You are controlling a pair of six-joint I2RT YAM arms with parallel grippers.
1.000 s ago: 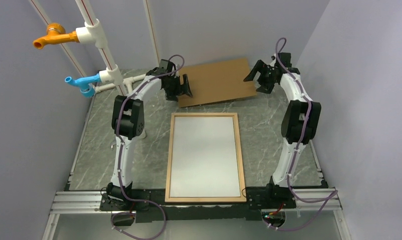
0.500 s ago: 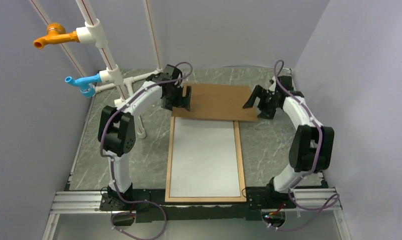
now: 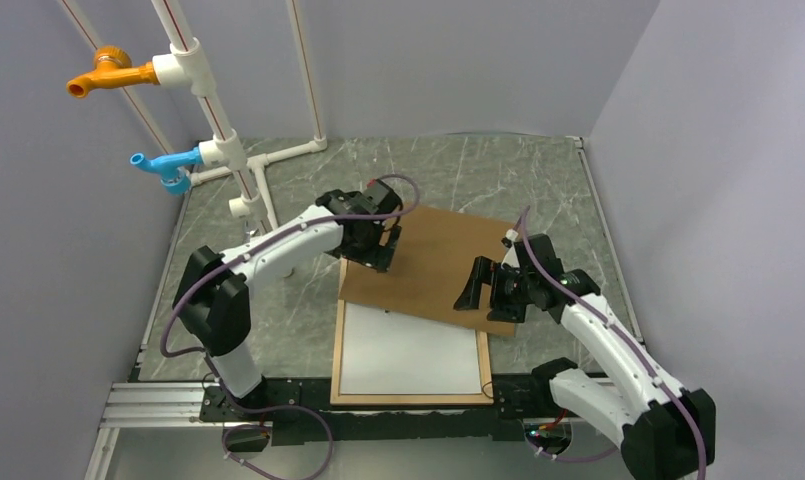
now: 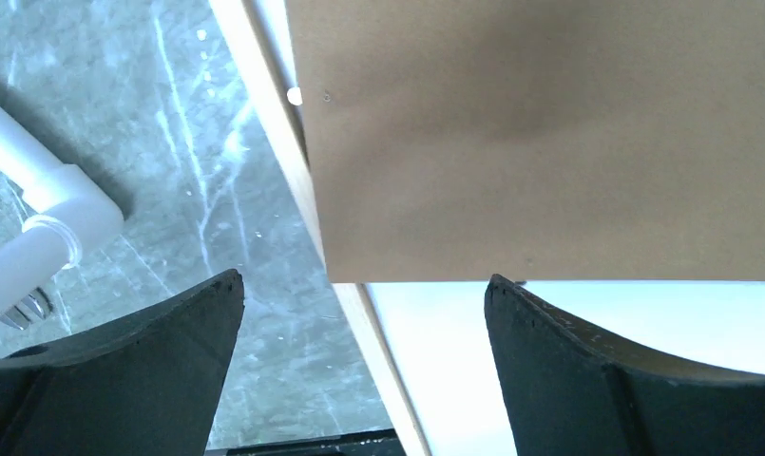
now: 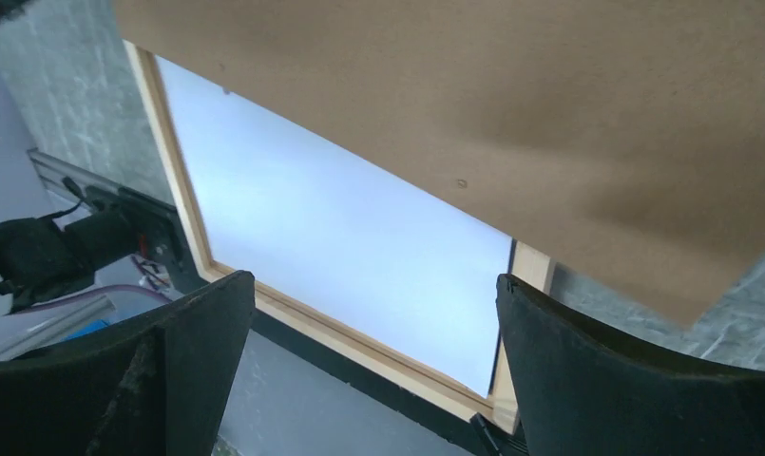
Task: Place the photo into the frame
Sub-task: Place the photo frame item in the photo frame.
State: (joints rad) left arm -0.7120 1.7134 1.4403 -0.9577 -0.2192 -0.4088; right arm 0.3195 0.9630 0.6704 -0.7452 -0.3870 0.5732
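Note:
The frame [image 3: 335,345] of light wood lies flat near the table's front edge. The photo [image 3: 408,355] lies inside it, white back up. A brown backing board [image 3: 433,265] lies skewed across the frame's far half and hides that part of the photo. My left gripper [image 3: 383,250] hovers open at the board's left edge. My right gripper [image 3: 483,295] hovers open at its right near corner. In the left wrist view the board [image 4: 549,142] ends just beyond the left gripper [image 4: 364,280], above the frame rail [image 4: 302,180]. In the right wrist view the right gripper [image 5: 373,280] frames the photo [image 5: 340,228].
White pipes [image 3: 253,190] with an orange tap [image 3: 98,70] and a blue tap [image 3: 163,165] stand at the back left. Grey walls close in both sides. A metal rail [image 3: 158,400] runs along the front edge.
The backing board has travelled from the back of the table to the frame's far half and turned askew. Both arms came forward with it.

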